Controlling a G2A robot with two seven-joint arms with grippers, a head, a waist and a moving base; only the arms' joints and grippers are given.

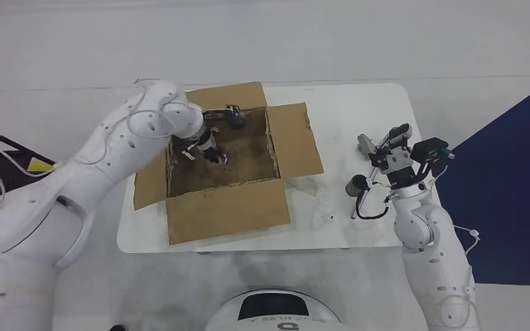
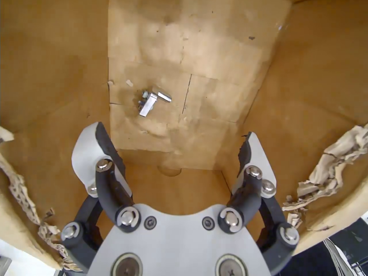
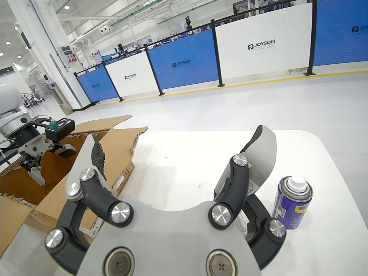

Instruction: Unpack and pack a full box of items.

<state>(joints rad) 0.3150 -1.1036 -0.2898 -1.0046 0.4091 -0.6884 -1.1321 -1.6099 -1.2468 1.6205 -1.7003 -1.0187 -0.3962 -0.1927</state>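
Observation:
An open cardboard box [image 1: 228,213] with torn flaps sits on the left half of the white table [image 1: 356,107]. My left gripper [image 1: 217,155] is down inside the box, open and empty [image 2: 174,133]. A small silver metal part [image 2: 149,100] lies on the box floor just beyond its fingertips, untouched. My right gripper [image 1: 383,141] hovers over the right side of the table, open with nothing between its fingers [image 3: 177,133]. A blue spray can [image 3: 291,202] with a white cap stands upright on the table close beside it. The right wrist view also shows the box [image 3: 115,145] and the left gripper [image 3: 37,170] in it.
The box walls [image 2: 57,58] close in around the left gripper, with ragged torn paper [image 2: 327,170] along the rim. A small white scrap [image 1: 329,218] lies near the table's front edge. Bare tabletop lies between the box and the right gripper.

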